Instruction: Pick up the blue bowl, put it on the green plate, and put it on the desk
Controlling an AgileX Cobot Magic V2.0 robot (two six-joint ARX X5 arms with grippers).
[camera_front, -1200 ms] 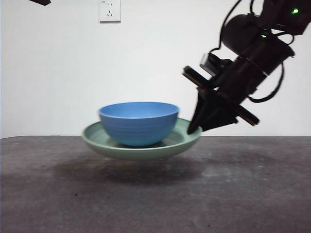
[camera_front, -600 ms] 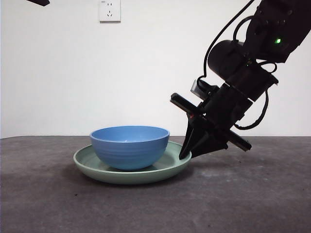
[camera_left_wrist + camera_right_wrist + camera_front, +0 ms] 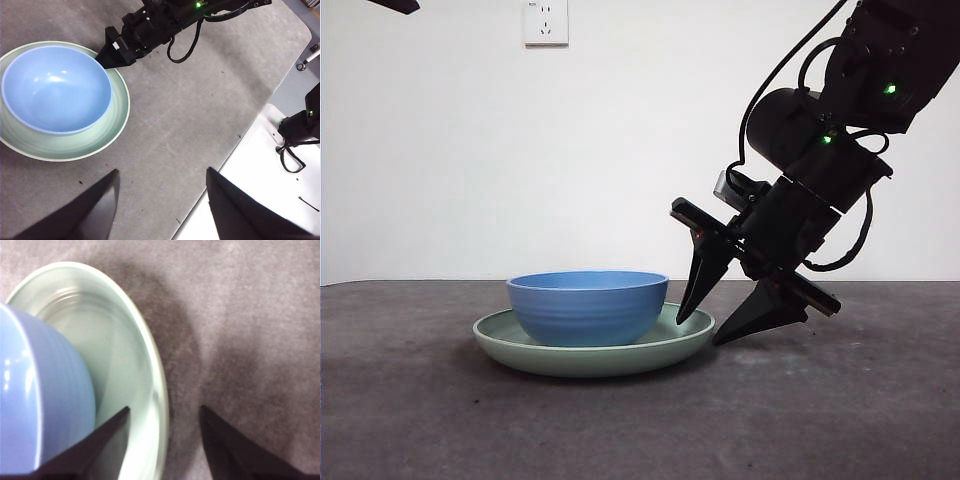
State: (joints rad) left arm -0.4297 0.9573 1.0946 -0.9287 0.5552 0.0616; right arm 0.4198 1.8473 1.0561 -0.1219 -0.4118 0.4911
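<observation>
Dark, mottled bench runs back to a white wall carrying one socket; landmark for all positions below is the green plate.

Nearest: bare bench in front of the plate. Plate sits flat on the bench, no gap visible under it in the front view. Judged as set down, so the last step of the task looks essentially complete.

On the plate: the blue bowl, upright, roughly centred in the plate's well, its wall narrower than the plate rim all round (left wrist view confirms, bowl inside plate). Bowl is empty. Nesting it there is what the task asks, and it also lets one arm carry both items by the plate rim.

At the plate's edge, on the side away from the socket: right pincer, jaws spread wide. One jaw is over the plate's rim just inside it, the other outside over the bench; right wrist view shows the rim running between them with clearance. Nothing gripped. Judged a release posture; next need is a clean lift away without dragging the rim.

Left pincer hangs high above the bench, well apart from the plate, jaws wide, holding nothing. Waiting.

Count: one bowl, one plate, two pincers, one socket.
</observation>
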